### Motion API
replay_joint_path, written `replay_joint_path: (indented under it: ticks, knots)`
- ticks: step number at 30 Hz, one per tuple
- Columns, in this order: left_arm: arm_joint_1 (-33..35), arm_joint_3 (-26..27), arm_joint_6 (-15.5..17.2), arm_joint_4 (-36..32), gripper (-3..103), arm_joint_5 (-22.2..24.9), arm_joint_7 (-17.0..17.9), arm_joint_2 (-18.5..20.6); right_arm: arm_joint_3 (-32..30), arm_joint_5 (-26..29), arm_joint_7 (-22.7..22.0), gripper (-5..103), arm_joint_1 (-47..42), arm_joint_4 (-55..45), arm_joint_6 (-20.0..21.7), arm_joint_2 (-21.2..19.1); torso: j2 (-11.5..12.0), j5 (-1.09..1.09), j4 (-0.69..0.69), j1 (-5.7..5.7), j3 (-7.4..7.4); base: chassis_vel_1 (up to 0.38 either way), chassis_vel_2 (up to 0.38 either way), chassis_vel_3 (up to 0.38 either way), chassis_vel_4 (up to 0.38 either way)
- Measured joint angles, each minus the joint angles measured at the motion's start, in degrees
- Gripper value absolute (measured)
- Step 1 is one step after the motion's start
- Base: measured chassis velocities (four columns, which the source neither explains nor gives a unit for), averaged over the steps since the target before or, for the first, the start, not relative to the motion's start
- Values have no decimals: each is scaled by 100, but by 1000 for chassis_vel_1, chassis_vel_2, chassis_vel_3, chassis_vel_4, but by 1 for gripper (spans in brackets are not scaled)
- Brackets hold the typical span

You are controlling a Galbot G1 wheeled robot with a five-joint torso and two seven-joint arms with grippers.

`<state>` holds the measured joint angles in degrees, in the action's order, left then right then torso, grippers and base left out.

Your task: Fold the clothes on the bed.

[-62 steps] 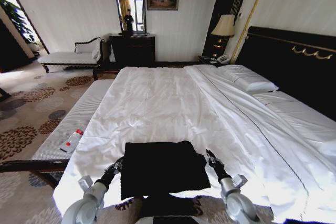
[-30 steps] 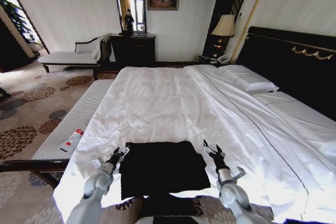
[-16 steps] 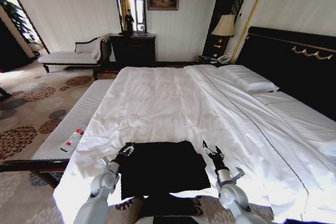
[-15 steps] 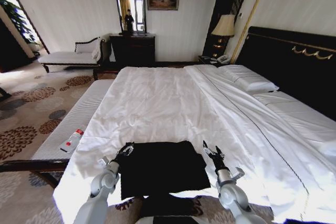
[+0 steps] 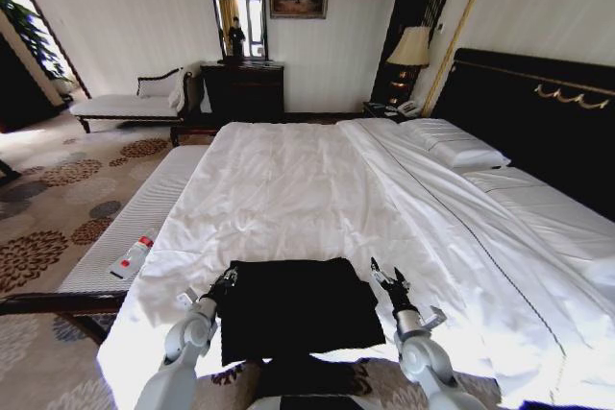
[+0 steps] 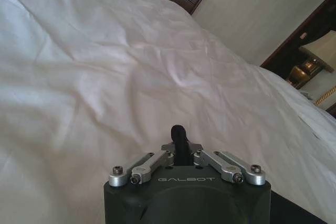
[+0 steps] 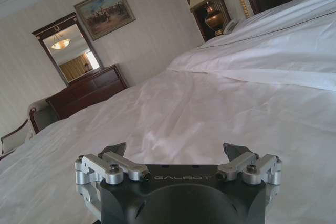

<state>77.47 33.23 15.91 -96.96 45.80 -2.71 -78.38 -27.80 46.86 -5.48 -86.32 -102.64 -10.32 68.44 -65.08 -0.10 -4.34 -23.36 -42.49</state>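
At the bed's (image 5: 288, 189) near edge lies the shirt (image 5: 298, 306), soft and limp; I'd grip its far corners. Left gripper (image 5: 227, 279) is closing on the cloth; right gripper (image 5: 388, 278) gapes wide.

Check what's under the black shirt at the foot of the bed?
The black shirt lies folded flat on the white duvet of the bed. Its near edge hangs over the bed's end. Whatever sits beneath the cloth is covered. Left pincer and right pincer flank it.
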Motion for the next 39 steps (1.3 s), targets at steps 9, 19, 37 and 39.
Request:
replay_joint_path:
  ticks: [9, 19, 37, 39]
  knots:
    - [-4, 161, 16, -158, 1, 170, 42, 29, 15, -17, -2, 100, 52, 67, -8, -2, 0, -1, -1, 0, 0, 0, 0, 0, 0]
    - [-87, 491, 33, -223, 1, 491, 115, 355, 493, 1333, 689, 100, 1034, 403, 298, -387, 0, 0, 2, 0, 0, 0, 0, 0, 0]
    - [-167, 335, -30, 67, 1, 486, 77, 408, 788, 1922, 2164, 100, 1768, 1708, 1927, -548, 0, 0, 2, 0, 0, 0, 0, 0, 0]
    - [-149, 344, -38, 65, 1, 484, 77, 393, 826, 1888, 2220, 100, 1822, 1765, 1968, -535, 0, 1, 1, 0, 0, 0, 0, 0, 0]
